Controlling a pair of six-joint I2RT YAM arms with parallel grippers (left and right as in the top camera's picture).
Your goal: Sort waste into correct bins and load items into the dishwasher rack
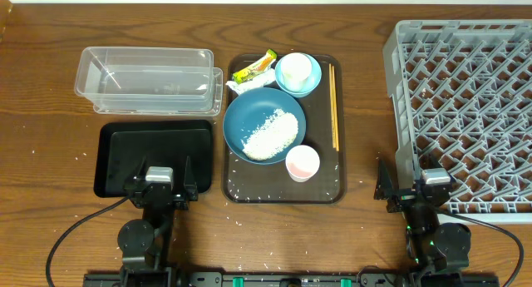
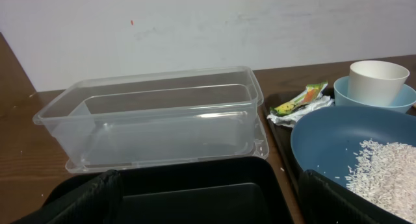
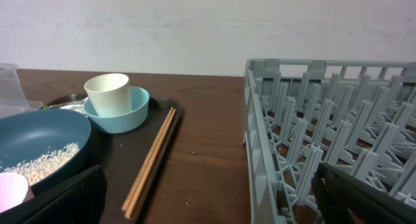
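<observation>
On the brown serving tray (image 1: 320, 183) sit a dark blue dish (image 1: 245, 112) holding white rice (image 1: 270, 136), a light blue bowl (image 1: 310, 85) with a white cup (image 1: 295, 68) in it, a pinkish cup (image 1: 302, 163), chopsticks (image 1: 334, 106), a yellow-green wrapper (image 1: 254, 67) and a white paper scrap (image 1: 245, 86). The clear tub (image 1: 145, 79) and black tray (image 1: 112, 154) lie to the left. The grey rack (image 1: 465, 112) is on the right. My left gripper (image 1: 160, 187) is open and empty over the black tray's near edge (image 2: 195, 198). My right gripper (image 1: 416, 187) is open and empty by the rack's near-left corner (image 3: 260, 185).
Loose rice grains are scattered on the wooden table around the serving tray's front. The rack's tall pegs (image 3: 305, 126) stand close to the right gripper's right finger. Bare table (image 3: 208, 152) lies between the chopsticks (image 3: 149, 159) and the rack.
</observation>
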